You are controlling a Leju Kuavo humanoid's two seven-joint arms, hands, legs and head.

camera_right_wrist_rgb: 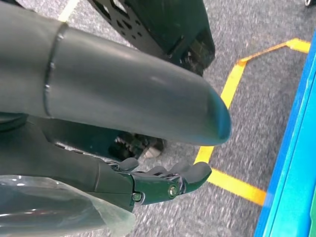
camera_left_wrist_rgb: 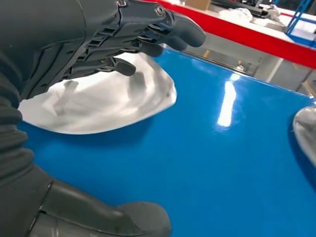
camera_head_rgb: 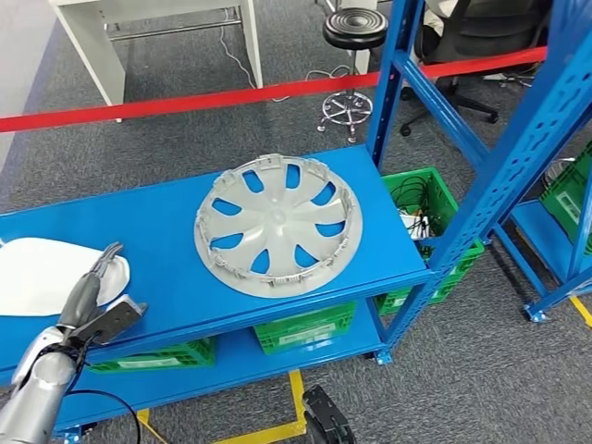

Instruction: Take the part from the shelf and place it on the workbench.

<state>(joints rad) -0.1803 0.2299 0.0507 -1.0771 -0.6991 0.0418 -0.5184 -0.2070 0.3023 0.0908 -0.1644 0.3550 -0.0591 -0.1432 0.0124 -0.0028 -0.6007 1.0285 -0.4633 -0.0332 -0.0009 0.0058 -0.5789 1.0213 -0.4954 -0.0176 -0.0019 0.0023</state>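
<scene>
A grey wheel cover lies flat on the blue shelf board, right of its middle. A white curved shell part lies at the board's left end. My left hand reaches over the near right edge of that white part. Its fingers hover just above the part and its thumb is spread wide over bare blue board, so it holds nothing. My right hand hangs over the grey carpet with its fingers straight and nothing in it.
Green crates sit on the lower shelf, and another with cables is to the right. Blue uprights rise on the right. A red tape barrier, a stool and a white table lie beyond. Yellow floor lines run below.
</scene>
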